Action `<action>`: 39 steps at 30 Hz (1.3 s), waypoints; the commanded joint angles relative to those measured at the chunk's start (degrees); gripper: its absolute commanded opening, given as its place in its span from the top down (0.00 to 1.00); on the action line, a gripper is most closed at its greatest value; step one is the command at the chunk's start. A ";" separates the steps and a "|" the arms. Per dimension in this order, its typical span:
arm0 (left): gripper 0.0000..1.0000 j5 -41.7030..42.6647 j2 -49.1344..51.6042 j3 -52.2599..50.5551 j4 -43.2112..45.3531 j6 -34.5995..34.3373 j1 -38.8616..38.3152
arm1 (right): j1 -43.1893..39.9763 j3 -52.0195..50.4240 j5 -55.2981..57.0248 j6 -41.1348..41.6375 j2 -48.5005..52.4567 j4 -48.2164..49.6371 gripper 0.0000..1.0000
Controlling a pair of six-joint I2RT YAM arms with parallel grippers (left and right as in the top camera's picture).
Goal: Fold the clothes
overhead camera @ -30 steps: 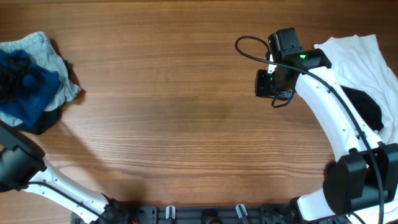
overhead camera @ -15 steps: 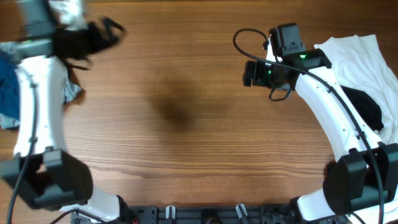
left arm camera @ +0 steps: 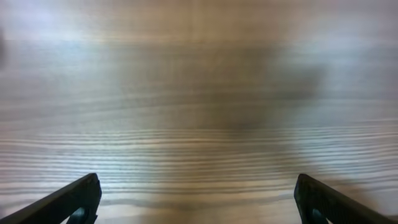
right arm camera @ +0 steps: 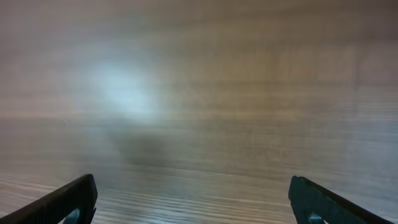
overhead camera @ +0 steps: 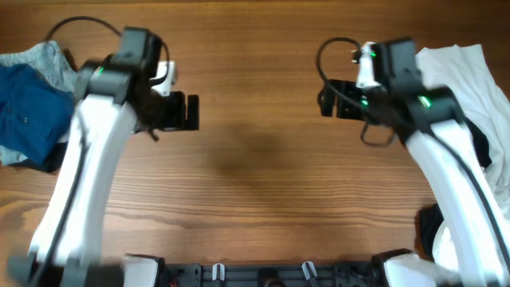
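Observation:
The clothes lie in two piles at the table's sides. On the left, a deep-blue garment [overhead camera: 28, 115] rests on a pale piece [overhead camera: 44, 57]. On the right, a white garment [overhead camera: 466, 68] lies with a black one [overhead camera: 480, 147] partly under the right arm. My left gripper [overhead camera: 190, 112] hovers over bare wood right of the left pile, pointing down. My right gripper [overhead camera: 325, 100] hovers left of the white garment, pointing left. In both wrist views the left gripper [left arm camera: 198, 199] and right gripper [right arm camera: 193, 199] stand open over bare wood, with nothing between the fingers.
The wooden table [overhead camera: 255, 175] stretches between the two grippers. A black rail with clips [overhead camera: 263, 273] runs along the front edge. A cable [overhead camera: 335, 52] loops above the right wrist.
My left arm has swung from over the left pile to over the table's left half. My right gripper has opened wide and its arm has shifted slightly.

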 commanded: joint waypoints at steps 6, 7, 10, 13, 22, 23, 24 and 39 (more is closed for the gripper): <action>0.00 -0.96 -47.74 -29.22 25.92 -0.76 0.17 | 6.75 -29.49 12.13 2.60 -43.19 13.90 0.00; 0.00 -0.98 -51.28 -30.38 26.18 -0.76 0.15 | 6.75 -30.84 12.15 3.23 -45.53 12.87 0.00; 0.00 -0.98 -59.10 -30.69 21.84 -0.74 0.15 | 6.75 -33.27 11.72 6.51 -51.19 7.87 0.00; 0.00 -0.98 -63.87 -30.69 17.05 -0.74 0.15 | 6.75 -33.29 11.72 7.17 -51.74 2.93 0.00; 0.00 -0.98 -65.13 -30.69 3.80 -0.74 0.15 | 6.75 -33.31 11.72 7.17 -51.21 0.98 0.00; 0.00 -0.98 -65.13 -30.69 3.80 -0.74 0.15 | 6.75 -33.38 11.72 7.15 -51.49 1.01 0.00; 0.00 -0.98 -65.13 -30.69 3.80 -0.74 0.15 | 6.60 -33.48 11.74 7.15 -52.54 0.52 0.00; 0.00 -0.98 -65.13 -30.69 3.80 -0.76 0.15 | -8.09 -64.02 1.57 -12.48 -77.15 38.75 0.00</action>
